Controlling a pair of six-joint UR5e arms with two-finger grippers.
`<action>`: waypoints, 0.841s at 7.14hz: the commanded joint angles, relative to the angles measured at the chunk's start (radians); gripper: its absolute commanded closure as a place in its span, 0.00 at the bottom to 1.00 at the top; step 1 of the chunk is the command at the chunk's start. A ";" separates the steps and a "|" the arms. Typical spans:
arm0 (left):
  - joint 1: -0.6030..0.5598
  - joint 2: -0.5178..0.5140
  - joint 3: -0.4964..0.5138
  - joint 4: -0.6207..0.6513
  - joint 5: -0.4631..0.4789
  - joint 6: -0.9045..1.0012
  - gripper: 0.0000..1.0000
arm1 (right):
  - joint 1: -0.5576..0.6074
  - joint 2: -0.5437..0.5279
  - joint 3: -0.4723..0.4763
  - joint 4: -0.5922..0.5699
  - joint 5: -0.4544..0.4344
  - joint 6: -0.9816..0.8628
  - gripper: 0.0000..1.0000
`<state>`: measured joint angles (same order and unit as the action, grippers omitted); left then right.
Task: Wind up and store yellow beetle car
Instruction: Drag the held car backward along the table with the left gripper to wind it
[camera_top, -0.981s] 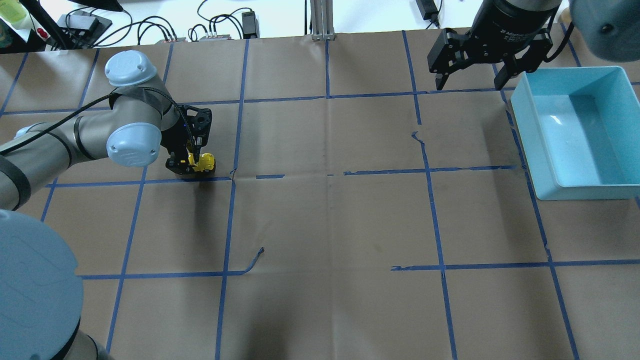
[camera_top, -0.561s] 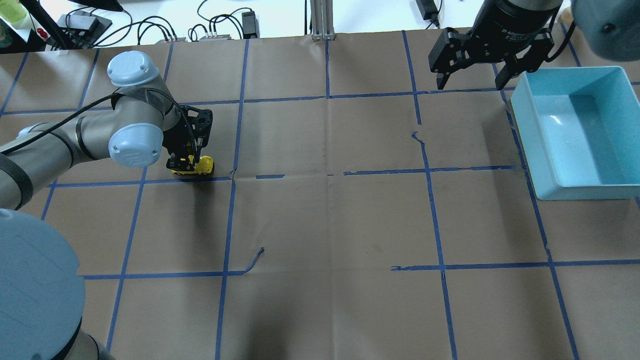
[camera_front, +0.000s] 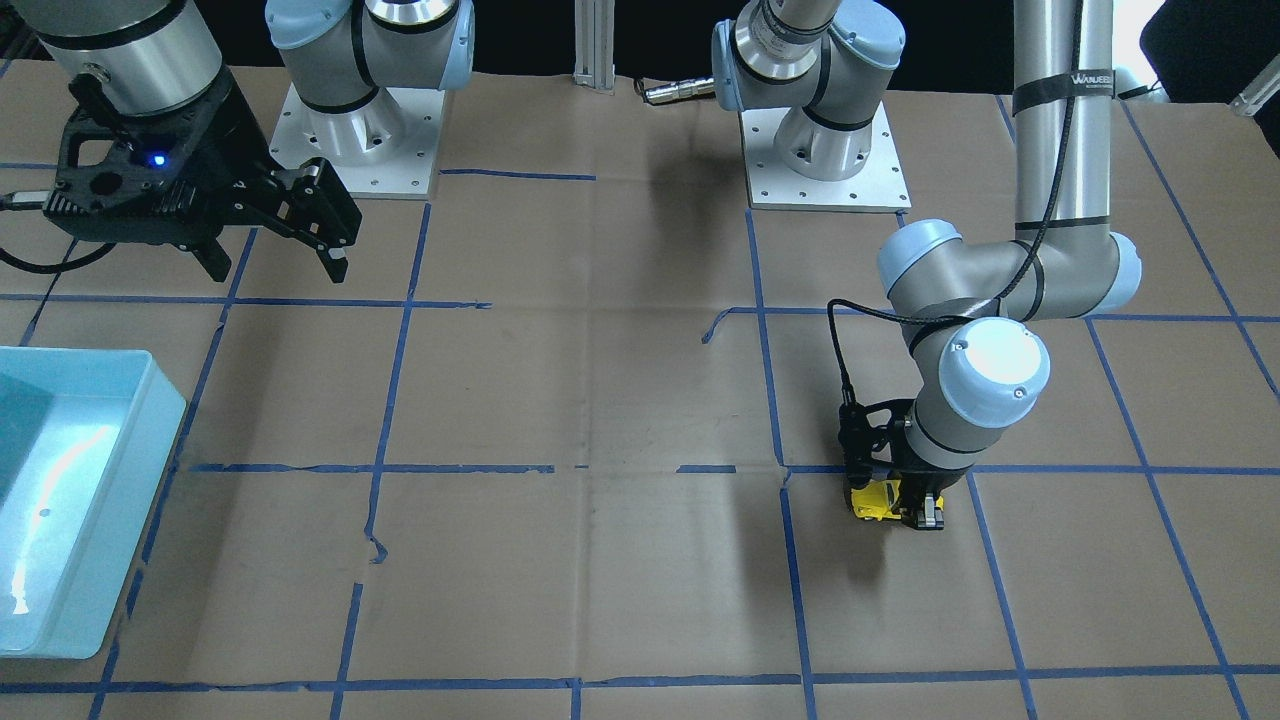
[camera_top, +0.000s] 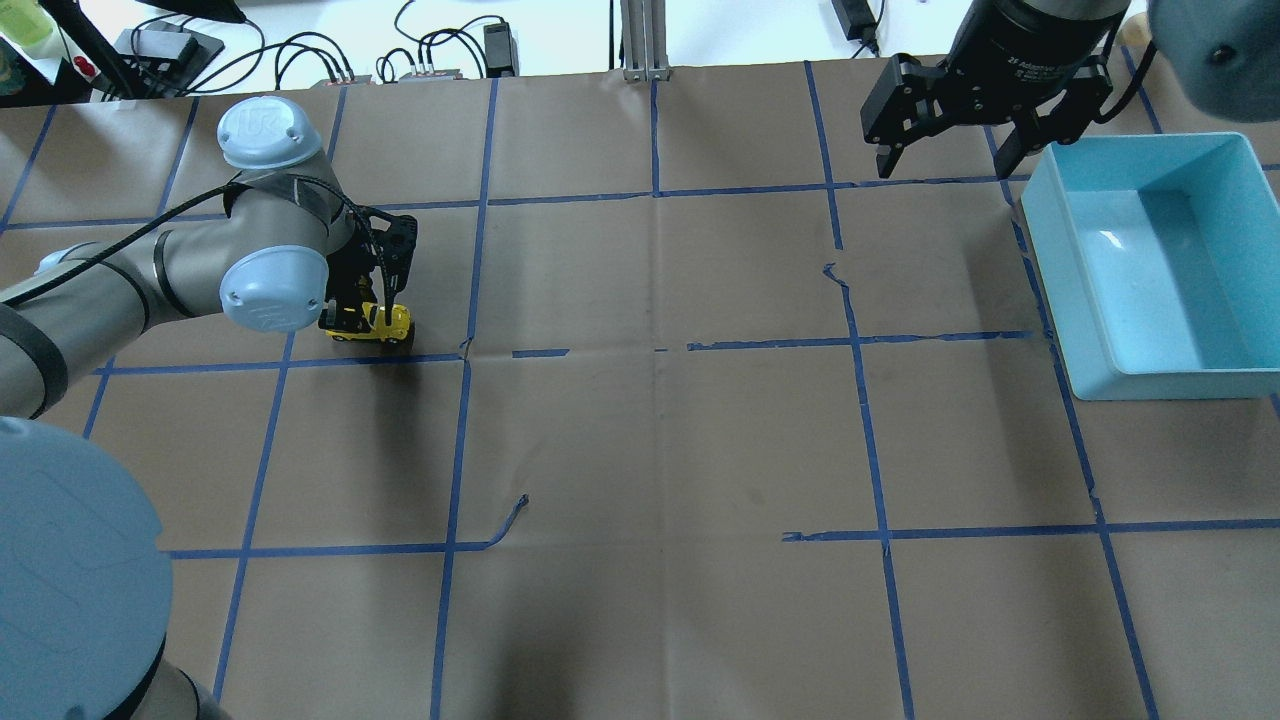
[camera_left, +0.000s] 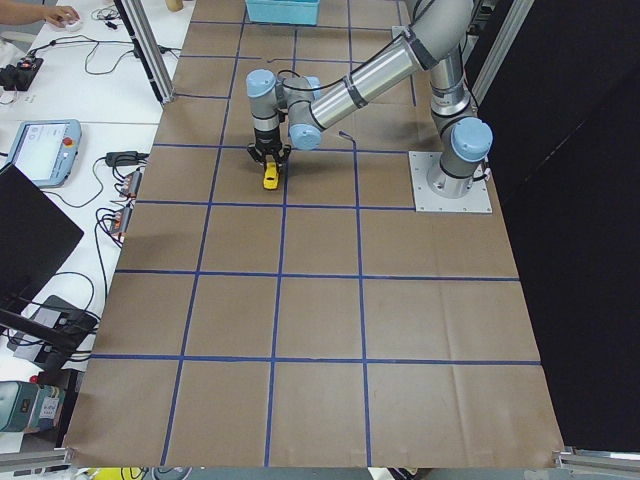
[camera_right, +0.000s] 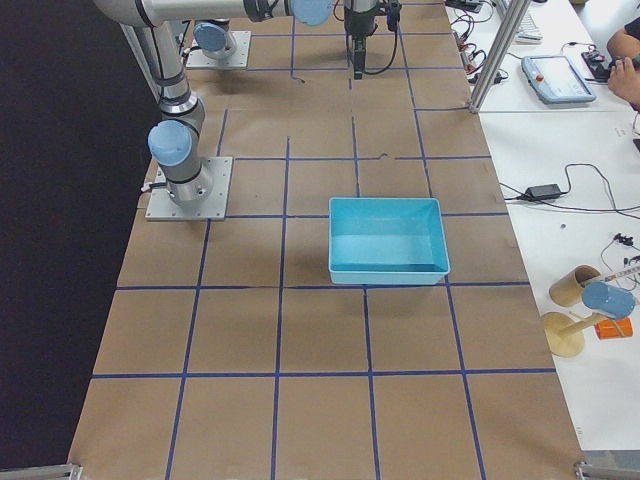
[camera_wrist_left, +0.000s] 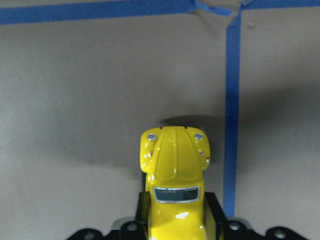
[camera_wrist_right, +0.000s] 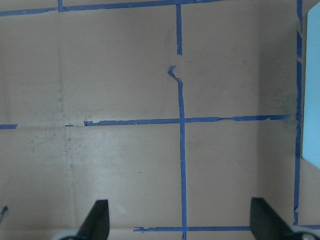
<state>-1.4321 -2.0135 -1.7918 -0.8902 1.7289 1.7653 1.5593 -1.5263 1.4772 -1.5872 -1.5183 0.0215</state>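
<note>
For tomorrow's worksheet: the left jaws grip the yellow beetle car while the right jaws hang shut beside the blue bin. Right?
No: the right jaws hang open, not shut; the right wrist-mounted view shows their fingers spread wide apart. The left jaws do grip the yellow beetle car, and the right hang beside the blue bin.

The car (camera_wrist_left: 174, 200) runs off the left wrist view's bottom edge, so its rear goes unseen. Overhead, the left arm covers one end of it. The left end effector (camera_front: 893, 503) sits mostly hidden under its wrist. The bin (camera_front: 70, 520) is cropped by the front view's left edge.
</note>
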 joint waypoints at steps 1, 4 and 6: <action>-0.008 0.009 0.032 0.010 0.018 0.006 0.73 | -0.001 0.000 -0.002 0.000 0.000 0.000 0.00; -0.117 -0.007 0.063 0.010 0.014 -0.102 0.72 | -0.001 0.000 -0.002 0.000 0.001 0.000 0.00; -0.158 -0.036 0.063 0.014 0.009 -0.156 0.72 | -0.001 0.000 -0.002 0.000 0.001 0.000 0.00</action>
<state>-1.5632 -2.0299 -1.7306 -0.8793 1.7410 1.6431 1.5585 -1.5263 1.4764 -1.5877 -1.5171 0.0215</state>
